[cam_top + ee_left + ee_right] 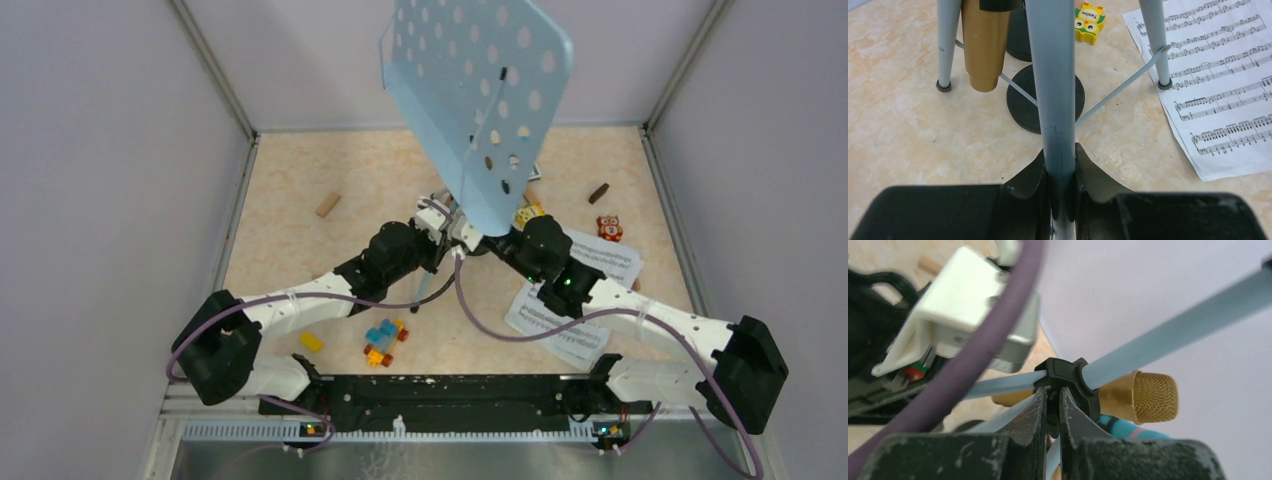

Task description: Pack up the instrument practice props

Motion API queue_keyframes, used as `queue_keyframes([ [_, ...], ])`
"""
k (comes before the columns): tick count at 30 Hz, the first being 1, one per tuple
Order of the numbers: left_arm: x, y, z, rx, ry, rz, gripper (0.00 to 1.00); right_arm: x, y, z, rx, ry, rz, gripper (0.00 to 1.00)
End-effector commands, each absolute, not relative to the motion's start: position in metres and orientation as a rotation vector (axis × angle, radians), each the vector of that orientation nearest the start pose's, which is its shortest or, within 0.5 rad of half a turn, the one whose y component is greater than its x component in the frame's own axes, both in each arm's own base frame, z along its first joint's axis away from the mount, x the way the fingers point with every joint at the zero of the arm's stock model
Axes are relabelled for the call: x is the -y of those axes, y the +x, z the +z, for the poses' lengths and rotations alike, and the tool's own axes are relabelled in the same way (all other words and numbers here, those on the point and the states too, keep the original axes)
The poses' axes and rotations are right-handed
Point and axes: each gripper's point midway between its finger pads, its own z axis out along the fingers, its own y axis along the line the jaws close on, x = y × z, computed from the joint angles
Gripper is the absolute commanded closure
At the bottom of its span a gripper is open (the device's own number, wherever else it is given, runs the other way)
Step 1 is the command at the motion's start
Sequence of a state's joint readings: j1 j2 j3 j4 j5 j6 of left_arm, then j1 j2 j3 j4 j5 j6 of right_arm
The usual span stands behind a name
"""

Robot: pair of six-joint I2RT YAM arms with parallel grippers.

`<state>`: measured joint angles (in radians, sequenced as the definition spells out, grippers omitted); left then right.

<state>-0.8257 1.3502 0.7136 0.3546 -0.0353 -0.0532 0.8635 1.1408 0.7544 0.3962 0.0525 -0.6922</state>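
The pale-blue perforated music rack stands upright at the table's middle back. My left gripper is shut on its pole, with both jaws tight against the pole. Its tripod legs rest on the table. My right gripper is shut on the pole's black collar. The gold microphone also shows in the right wrist view, above the blue microphone. Two black round-based holders sit under the stand. White sheet-music pages lie at the right.
A colourful toy-block car and a yellow block lie near the front. Wooden blocks and a red owl block lie farther back. A yellow owl block sits by the stand. Walls enclose the table.
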Motion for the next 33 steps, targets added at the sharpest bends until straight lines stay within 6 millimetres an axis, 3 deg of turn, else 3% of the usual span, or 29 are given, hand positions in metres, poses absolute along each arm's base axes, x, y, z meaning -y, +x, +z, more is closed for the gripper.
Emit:
queue_keyframes([
  [1, 0.347, 0.267, 0.175, -1.639, 0.897, -0.700, 1.00, -0.335, 0.199, 0.181, -0.886, -1.753, 0.219, 1.00],
  [12, 0.351, 0.265, 0.164, -1.669, 0.917, -0.710, 1.00, -0.282, 0.236, 0.154, -0.724, -2.068, -0.390, 1.00],
  [13, 0.351, 0.264, 0.163, -1.671, 0.920, -0.712, 1.00, -0.278, 0.240, 0.155, -0.728, -2.063, -0.429, 0.99],
  [15, 0.352, 0.264, 0.162, -1.674, 0.920, -0.711, 1.00, -0.274, 0.243, 0.164, -0.755, -2.008, -0.462, 0.88],
  [18, 0.351, 0.265, 0.160, -1.679, 0.919, -0.699, 1.00, -0.278, 0.241, 0.199, -0.842, -1.784, -0.358, 0.41],
  [20, 0.350, 0.266, 0.160, -1.677, 0.918, -0.695, 1.00, -0.281, 0.232, 0.231, -0.927, -1.558, -0.190, 0.26],
  [22, 0.349, 0.267, 0.160, -1.679, 0.915, -0.683, 1.00, -0.278, 0.219, 0.270, -0.983, -1.270, 0.037, 0.21],
  [23, 0.348, 0.268, 0.160, -1.680, 0.909, -0.676, 1.00, -0.275, 0.213, 0.275, -1.004, -1.157, 0.140, 0.18],
  [25, 0.346, 0.270, 0.160, -1.685, 0.900, -0.661, 1.00, -0.268, 0.198, 0.279, -1.027, -0.954, 0.348, 0.16],
  [26, 0.346, 0.271, 0.160, -1.686, 0.900, -0.658, 1.00, -0.265, 0.192, 0.269, -1.060, -0.886, 0.431, 0.17],
  [28, 0.346, 0.271, 0.159, -1.687, 0.900, -0.657, 1.00, -0.255, 0.189, 0.269, -1.115, -0.693, 0.575, 0.17],
  [30, 0.346, 0.270, 0.159, -1.690, 0.899, -0.661, 1.00, -0.242, 0.190, 0.273, -1.145, -0.478, 0.708, 0.17],
  [33, 0.347, 0.270, 0.157, -1.694, 0.902, -0.663, 1.00, -0.218, 0.206, 0.280, -1.229, -0.097, 0.840, 0.21],
])
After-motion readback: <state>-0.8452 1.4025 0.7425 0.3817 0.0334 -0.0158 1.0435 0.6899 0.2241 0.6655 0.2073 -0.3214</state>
